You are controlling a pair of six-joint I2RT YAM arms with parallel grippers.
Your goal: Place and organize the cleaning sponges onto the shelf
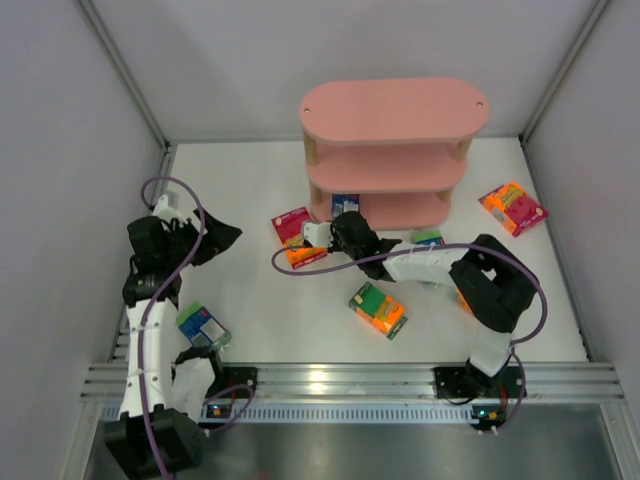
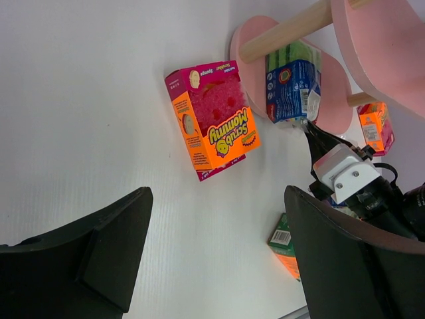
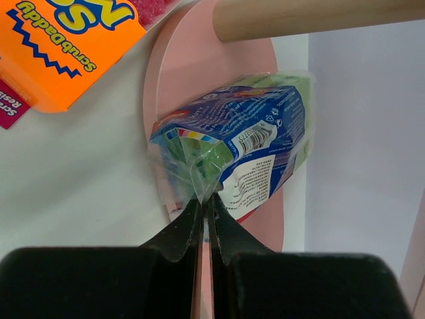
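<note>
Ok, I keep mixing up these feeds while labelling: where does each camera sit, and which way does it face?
Top: above and behind, looking down on the table and shelf; left arm and right arm show.
Left wrist: on the left arm, facing the shelf's foot; open left gripper frames the bottom.
Right wrist: close on the bottom board; shut right gripper pinches the blue pack.
Shared: both wrists see that pack and the orange-and-magenta pack.

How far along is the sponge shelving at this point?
Done: no pack seen released on the shelf. In hand: the right gripper pinches the wrapper of the blue pack, lying on the bottom board; left gripper open, empty. Left on the table: the orange-and-magenta pack, green-and-orange pack, blue-and-white pack, far-right pack.
</note>
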